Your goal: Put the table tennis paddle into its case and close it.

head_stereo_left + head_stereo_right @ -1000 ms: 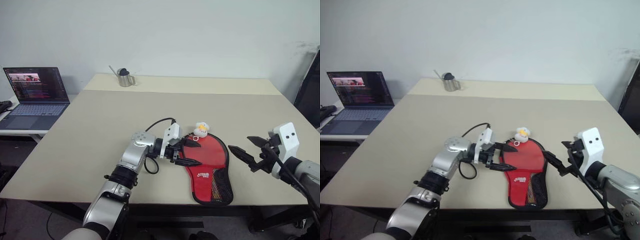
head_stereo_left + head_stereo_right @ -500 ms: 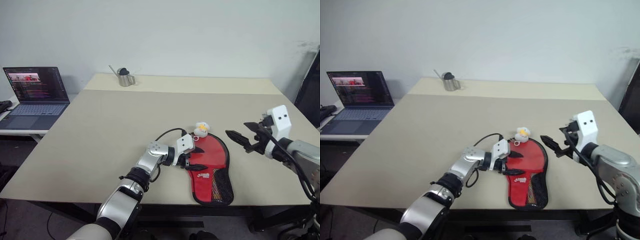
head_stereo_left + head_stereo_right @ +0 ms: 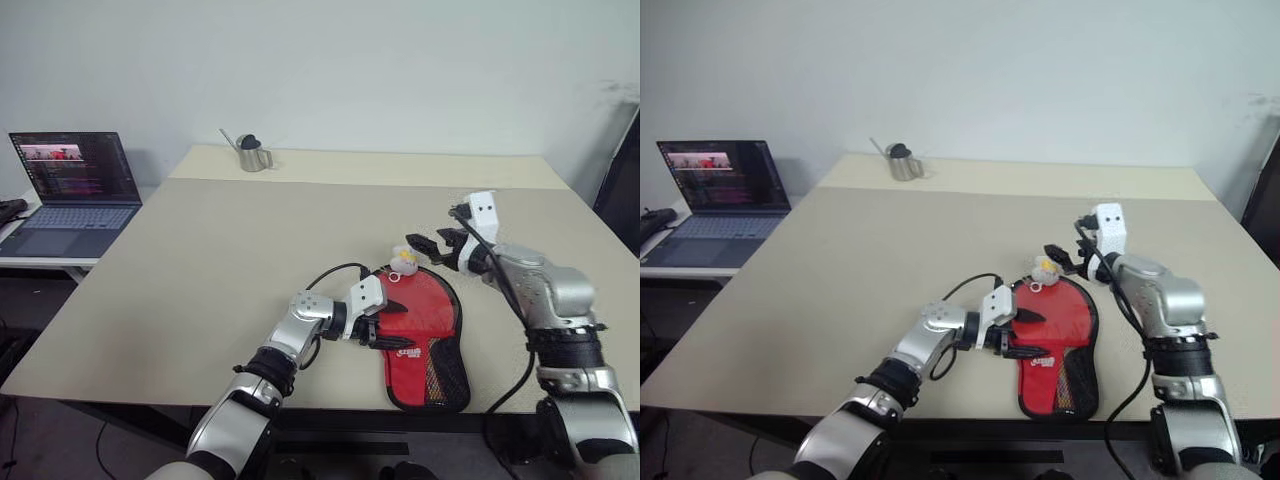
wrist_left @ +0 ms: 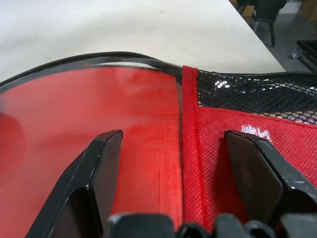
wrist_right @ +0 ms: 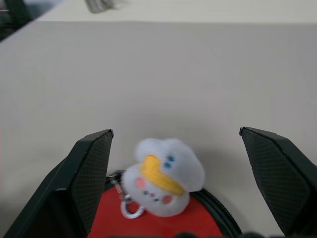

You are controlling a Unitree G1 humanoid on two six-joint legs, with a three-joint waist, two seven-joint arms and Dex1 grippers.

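Lying on beige table (image 3: 200,250): red case (image 3: 425,330); laptop (image 3: 70,190) beside; both jaws apart.

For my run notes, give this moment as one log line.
left gripper: open, over case | right gripper: open, facing plush charm | case on table

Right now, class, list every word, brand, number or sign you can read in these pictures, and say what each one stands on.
White logo on the red case, beside its mesh pocket: printed lettering, too small and blurred to read.
Laptop screen: lines of text and a small picture, too small to read.
No readable text on the plush charm, the metal cup or the table.
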